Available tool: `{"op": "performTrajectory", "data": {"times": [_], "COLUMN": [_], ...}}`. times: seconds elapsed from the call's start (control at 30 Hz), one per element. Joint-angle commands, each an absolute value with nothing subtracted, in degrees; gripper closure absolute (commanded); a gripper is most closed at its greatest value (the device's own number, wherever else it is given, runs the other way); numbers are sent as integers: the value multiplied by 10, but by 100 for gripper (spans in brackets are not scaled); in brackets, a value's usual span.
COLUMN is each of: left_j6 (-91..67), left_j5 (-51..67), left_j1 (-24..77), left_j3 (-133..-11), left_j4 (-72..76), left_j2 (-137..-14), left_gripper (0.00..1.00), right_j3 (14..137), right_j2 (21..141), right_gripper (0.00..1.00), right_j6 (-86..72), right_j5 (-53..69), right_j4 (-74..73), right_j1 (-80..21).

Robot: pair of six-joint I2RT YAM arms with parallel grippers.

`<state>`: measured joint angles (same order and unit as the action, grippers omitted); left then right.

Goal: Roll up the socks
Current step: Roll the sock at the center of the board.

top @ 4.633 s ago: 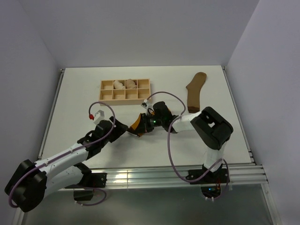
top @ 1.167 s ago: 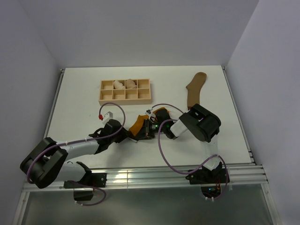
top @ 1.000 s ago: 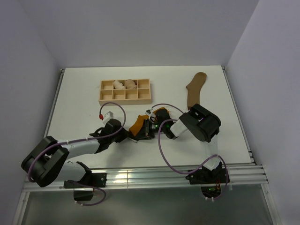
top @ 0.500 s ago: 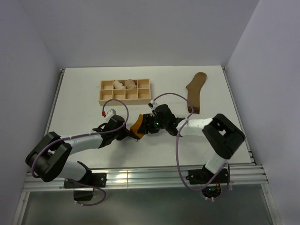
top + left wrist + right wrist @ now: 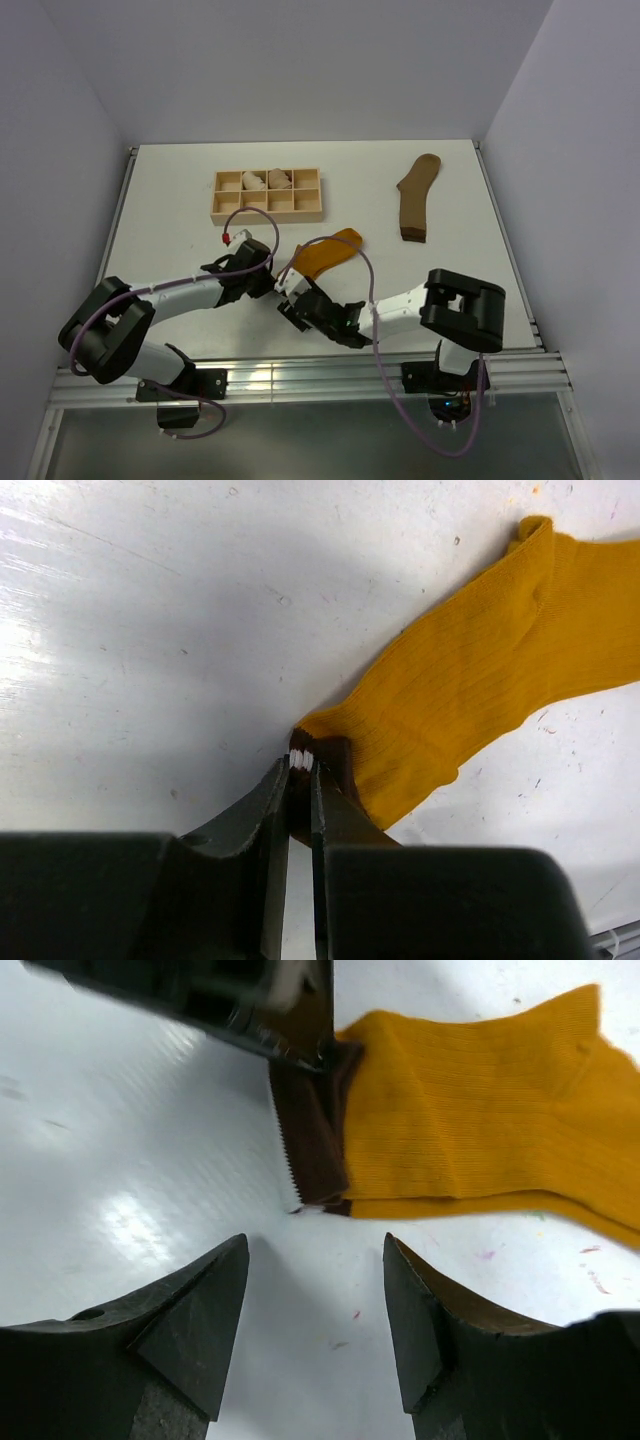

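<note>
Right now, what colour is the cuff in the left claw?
The cuff is dark brown, white at the pinched edge; clearest in right wrist view.

Top cam sits high behind the arms (image 5: 170, 295), looks down & fwd over the whole table (image 5: 170, 210). L and R wrist cams look down at the table from very near. All 3 views share the cuff end of the orange sock (image 5: 325, 252).

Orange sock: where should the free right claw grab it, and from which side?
Grip the free corner of the cuff, coming from the near side. The sock lies flat, the left gripper pinches the cuff's other corner, and the open right gripper faces that loose edge, so a short straight approach should probably do.
</note>
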<state>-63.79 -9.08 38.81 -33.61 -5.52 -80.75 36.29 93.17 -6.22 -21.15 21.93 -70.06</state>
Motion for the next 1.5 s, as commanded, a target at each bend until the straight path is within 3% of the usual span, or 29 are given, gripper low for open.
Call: {"op": "performTrajectory", "data": {"times": [0.0,0.17,0.43,0.63,1.07,1.17,1.33,1.47], "left_j6": [-617,-616,-608,-603,-602,-608,-617,-629], "left_j5": [-76,-66,-63,-60,-46,-47,-51,-59], "left_j1": [388,388,388,388,386,381,367,356], "left_j3": [-359,-361,-368,-372,-376,-370,-350,-331], "left_j4": [-83,-86,-96,-102,-101,-98,-90,-82], "left_j2": [-819,-821,-821,-818,-820,-804,-769,-737], "left_gripper": [100,100,100,100,97,82,61,38], "right_j3": [378,398,409,417,429,429,425,411], "right_j2": [976,1040,1083,1103,1128,1122,1100,1077], "right_gripper": [36,38,40,48,90,100,100,100], "right_j6": [25,83,125,141,134,120,77,35], "right_j5": [-370,-438,-444,-435,-406,-389,-340,-299], "right_j4": [305,351,381,386,366,345,315,301], "right_j1": [-738,-780,-784,-784,-783,-780,-766,-747]}}
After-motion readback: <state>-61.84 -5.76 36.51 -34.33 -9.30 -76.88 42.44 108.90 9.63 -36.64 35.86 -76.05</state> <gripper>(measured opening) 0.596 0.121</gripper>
